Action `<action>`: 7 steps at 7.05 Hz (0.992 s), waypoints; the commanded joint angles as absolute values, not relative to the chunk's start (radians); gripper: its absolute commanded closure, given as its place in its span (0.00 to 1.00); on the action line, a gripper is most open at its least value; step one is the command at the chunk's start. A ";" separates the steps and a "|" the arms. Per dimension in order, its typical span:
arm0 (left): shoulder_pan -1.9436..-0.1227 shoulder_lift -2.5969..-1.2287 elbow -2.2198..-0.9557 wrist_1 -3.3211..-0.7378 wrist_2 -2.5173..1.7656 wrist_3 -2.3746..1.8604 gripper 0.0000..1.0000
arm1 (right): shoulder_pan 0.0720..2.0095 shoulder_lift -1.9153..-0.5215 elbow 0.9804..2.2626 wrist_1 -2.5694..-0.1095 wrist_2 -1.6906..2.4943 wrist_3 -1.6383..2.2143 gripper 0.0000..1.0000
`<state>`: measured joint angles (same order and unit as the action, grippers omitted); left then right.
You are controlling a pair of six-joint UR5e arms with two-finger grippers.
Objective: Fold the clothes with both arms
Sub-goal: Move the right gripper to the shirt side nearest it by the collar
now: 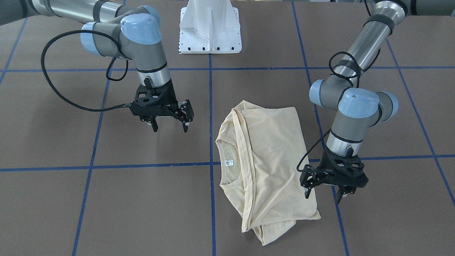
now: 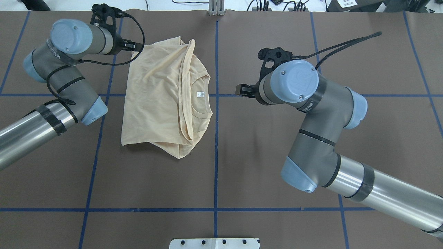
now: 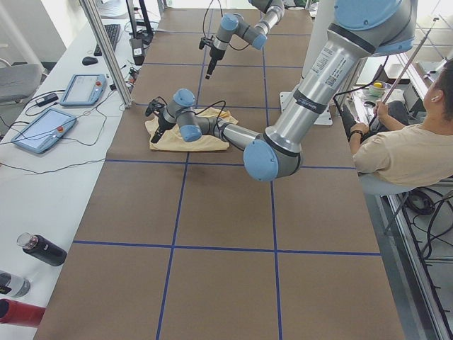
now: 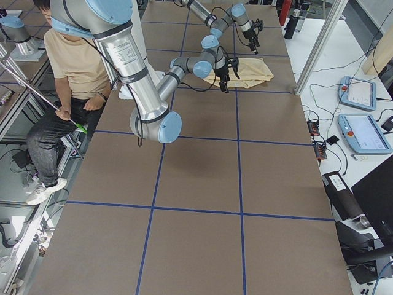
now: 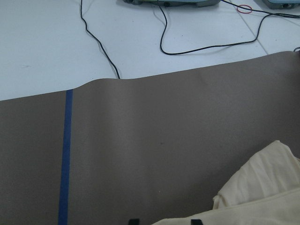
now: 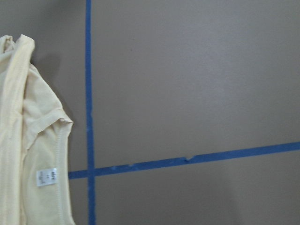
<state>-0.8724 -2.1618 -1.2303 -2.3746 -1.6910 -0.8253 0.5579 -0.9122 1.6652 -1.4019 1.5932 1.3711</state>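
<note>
Shirt: you are looking at the cream-yellow T-shirt point(image 1: 273, 156) lying folded lengthwise on the brown table point(image 1: 106, 213), sitting on the robot's left of the centre line.
Neck: the opening is facing up and toward the robot's right side, with the white neck label point(image 1: 228, 163) showing inside it.
Shirt ends: folded layers are poking out at both short ends, and the cloth is lying a bit rumpled.
Left gripper point(image 1: 322, 195): its jaws are standing apart, pointing down at the shirt's long edge near the corner farthest from the robot. One finger is overlapping the cloth in the front view, and you are not getting enough to tell if it is touching.
Left wrist view: it is showing a shirt corner at lower right, the table's far edge, and black cables point(image 5: 164, 33) trailing on a white surface point(image 5: 47, 37) beyond.
Right gripper point(image 1: 170, 128): its jaws are spread apart, hovering over the table on the neck side, well apart from the shirt.
Right wrist view: it is catching the neck and label at its left edge, beside crossing blue tape lines point(image 6: 89, 117).
Base: the white pedestal point(image 1: 210, 32) is sitting at the robot's end of the table.
</note>
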 commanded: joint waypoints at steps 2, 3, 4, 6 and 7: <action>-0.868 -2.131 -1.279 -2.376 -1.697 -0.837 0.00 | 0.437 -0.665 1.367 -1.404 1.465 1.563 0.03; -0.867 -2.131 -1.279 -2.378 -1.697 -0.839 0.00 | 0.410 -0.667 1.359 -1.404 1.433 1.580 0.18; -0.867 -2.131 -1.279 -2.376 -1.697 -0.839 0.00 | 0.407 -0.664 1.341 -1.404 1.419 1.578 0.29; -0.867 -2.128 -1.282 -2.378 -1.695 -0.839 0.00 | 0.407 -0.666 1.318 -1.404 1.416 1.546 0.30; -0.865 -2.128 -1.284 -2.378 -1.695 -0.839 0.00 | 0.407 -0.666 1.316 -1.402 1.416 1.545 0.36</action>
